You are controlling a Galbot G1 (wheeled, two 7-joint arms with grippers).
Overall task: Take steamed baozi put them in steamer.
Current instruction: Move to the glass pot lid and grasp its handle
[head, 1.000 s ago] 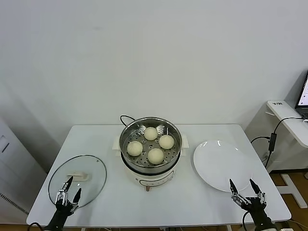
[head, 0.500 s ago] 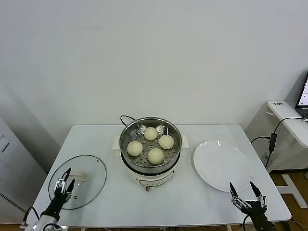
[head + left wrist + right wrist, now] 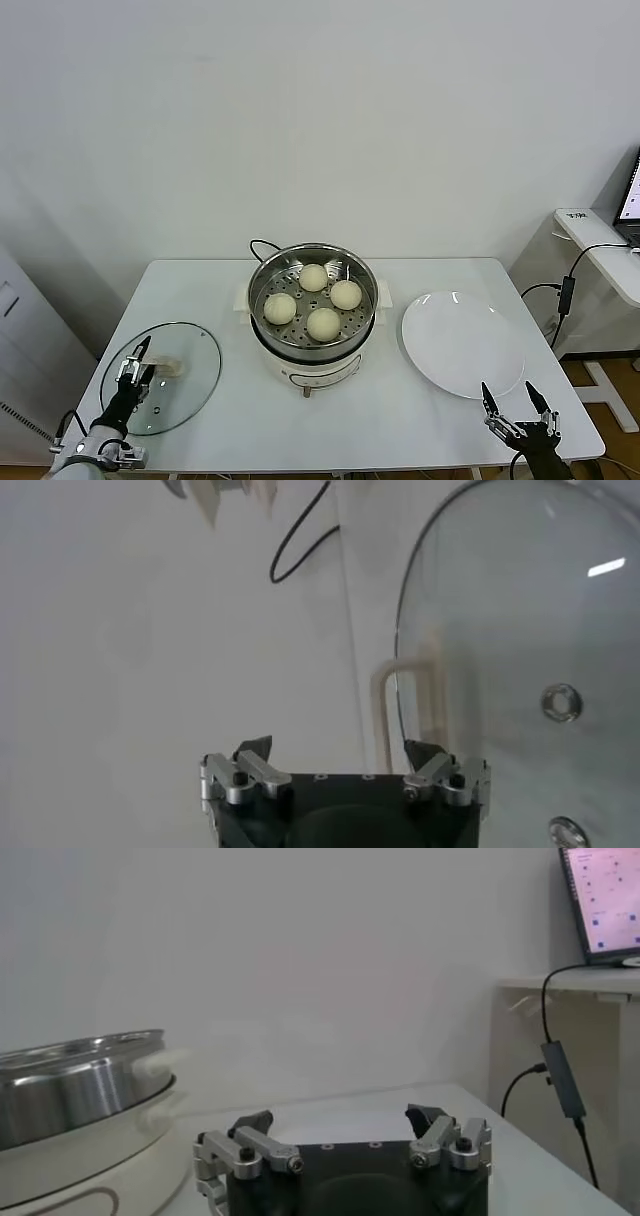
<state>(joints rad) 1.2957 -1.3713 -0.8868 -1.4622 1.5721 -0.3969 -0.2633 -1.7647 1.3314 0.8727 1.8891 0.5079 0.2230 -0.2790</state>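
The steamer, a shiny steel pot on a white base, stands mid-table with several cream-white baozi resting on its perforated tray. My left gripper hovers open over the glass lid at the front left, holding nothing. In the left wrist view the left gripper sits by the lid's rim. At the table's front right edge my right gripper is open and empty, below the plate. The right wrist view shows the right gripper and the steamer's side farther off.
A round glass lid lies flat at the front left. An empty white plate lies right of the steamer. A black cord runs behind the pot. A side table with a laptop stands to the right.
My left gripper has moved farther onto the lid, away from the front edge. My right gripper has barely moved. The baozi have not moved.
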